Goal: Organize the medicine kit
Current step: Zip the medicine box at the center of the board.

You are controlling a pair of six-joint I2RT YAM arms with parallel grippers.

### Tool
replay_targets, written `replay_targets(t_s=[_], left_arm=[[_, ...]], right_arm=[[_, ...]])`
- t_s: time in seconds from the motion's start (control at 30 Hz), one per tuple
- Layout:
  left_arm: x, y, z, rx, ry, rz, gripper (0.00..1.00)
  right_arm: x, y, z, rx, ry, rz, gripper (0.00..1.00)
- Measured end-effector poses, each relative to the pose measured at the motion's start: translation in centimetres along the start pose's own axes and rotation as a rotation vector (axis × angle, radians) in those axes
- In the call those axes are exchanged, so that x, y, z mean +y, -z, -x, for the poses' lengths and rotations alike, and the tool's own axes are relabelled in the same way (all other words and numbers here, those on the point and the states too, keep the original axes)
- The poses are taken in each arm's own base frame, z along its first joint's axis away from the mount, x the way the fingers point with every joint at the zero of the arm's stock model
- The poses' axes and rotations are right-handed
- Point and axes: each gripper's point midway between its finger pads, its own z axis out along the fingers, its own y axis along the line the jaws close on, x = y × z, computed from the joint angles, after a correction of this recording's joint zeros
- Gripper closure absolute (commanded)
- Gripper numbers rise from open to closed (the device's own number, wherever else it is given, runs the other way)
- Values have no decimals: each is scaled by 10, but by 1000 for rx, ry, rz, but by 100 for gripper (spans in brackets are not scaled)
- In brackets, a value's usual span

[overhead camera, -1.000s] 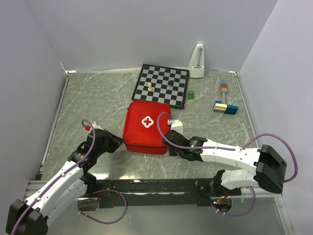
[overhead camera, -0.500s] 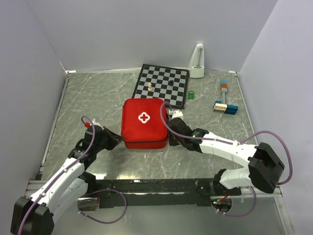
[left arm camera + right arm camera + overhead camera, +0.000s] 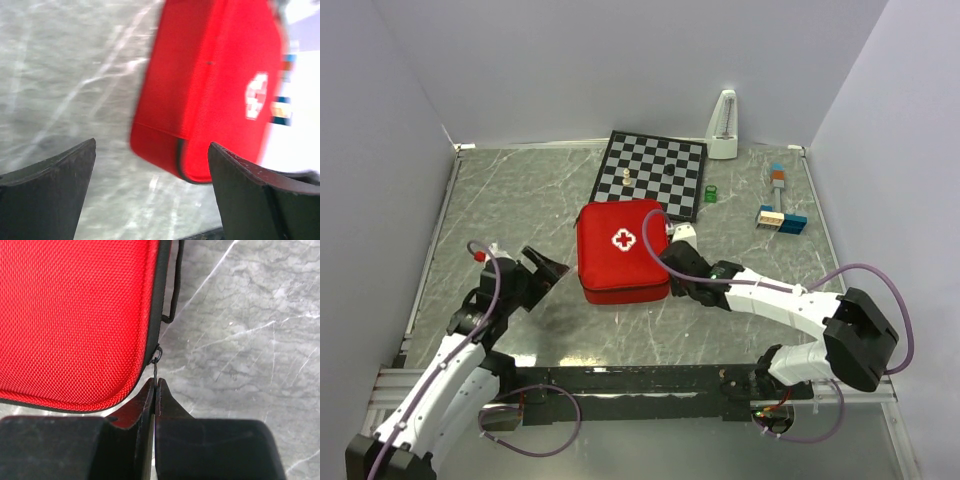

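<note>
The red medicine kit point(image 3: 623, 250) lies closed on the marble table, its white cross facing up. My right gripper point(image 3: 672, 287) sits at the kit's near right corner. In the right wrist view it point(image 3: 156, 386) is shut on the thin black zipper pull point(image 3: 155, 367), which hangs from the kit point(image 3: 75, 315). To the left of the kit my left gripper point(image 3: 545, 270) is open and apart from it. The left wrist view shows the wide gap of that gripper point(image 3: 151, 150), with the kit point(image 3: 215, 85) ahead and nothing held.
A black-and-white chessboard point(image 3: 653, 172) with one pale piece point(image 3: 626, 177) lies just behind the kit. A white metronome point(image 3: 723, 126) stands at the back wall. A small green item point(image 3: 711, 193) and coloured blocks point(image 3: 780, 218) lie on the right.
My left gripper has let go of the kit's left edge, opened wide and drawn back to the left. The kit has shifted and turned slightly. The right gripper stays shut on the zipper pull.
</note>
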Motion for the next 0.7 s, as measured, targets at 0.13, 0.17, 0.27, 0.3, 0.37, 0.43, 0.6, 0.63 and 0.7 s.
replay_targets(t_s=[0.13,0.17,0.27,0.3,0.37,0.43,0.6,0.63,0.7], left_arm=[[-23,9,-4,21,49,-92,4],[-32,12,-12,44,57,-123,4],[-56,21,-49,151,42,-200,4],[-61,22,-60,186,35,-214,4],[-70,20,-89,268,10,-198,4],[-76,15,-110,313,-14,-167,4],[-84,1,-136,345,-4,-135,4],[-86,-1,-135,336,10,-136,4],[-91,-7,-132,311,41,-141,4]], right_arm=[[4,4,-6,2,36,-10,100],[5,5,-8,4,42,-10,100],[8,6,-11,10,54,-14,100],[8,6,-12,11,58,-16,100],[10,7,-13,17,65,-18,100],[13,9,-14,21,76,-18,100],[27,16,-19,31,112,14,100],[29,17,-20,31,115,19,100],[31,18,-22,32,122,26,100]])
